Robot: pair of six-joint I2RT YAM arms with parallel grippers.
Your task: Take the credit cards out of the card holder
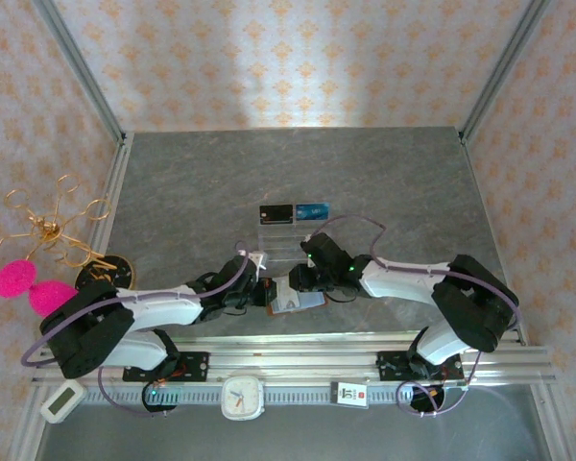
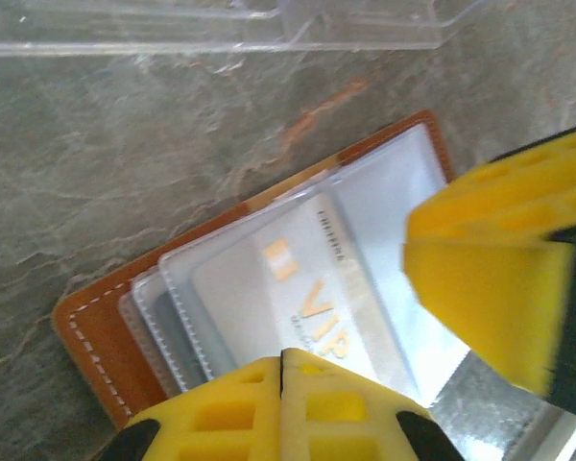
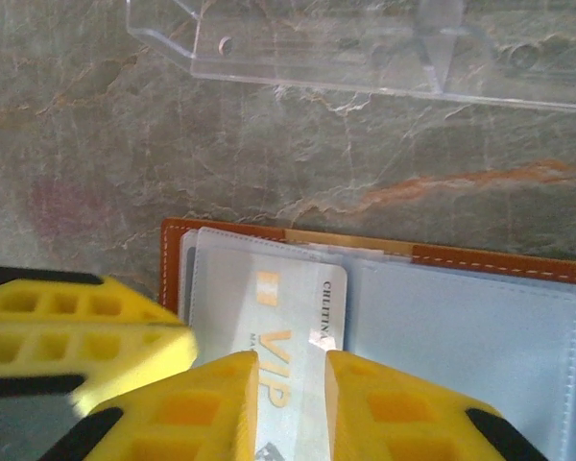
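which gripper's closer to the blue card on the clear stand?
Right. The right gripper is over the wallet, roughly in front of the blue card; the left gripper is at the wallet's left edge, nearer the arm bases.

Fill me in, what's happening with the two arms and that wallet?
Both arms are working the open card holder. The left gripper, shut, is moving just above it. The right gripper has its jaws slightly apart over the pale VIP credit card, which is not yet out.
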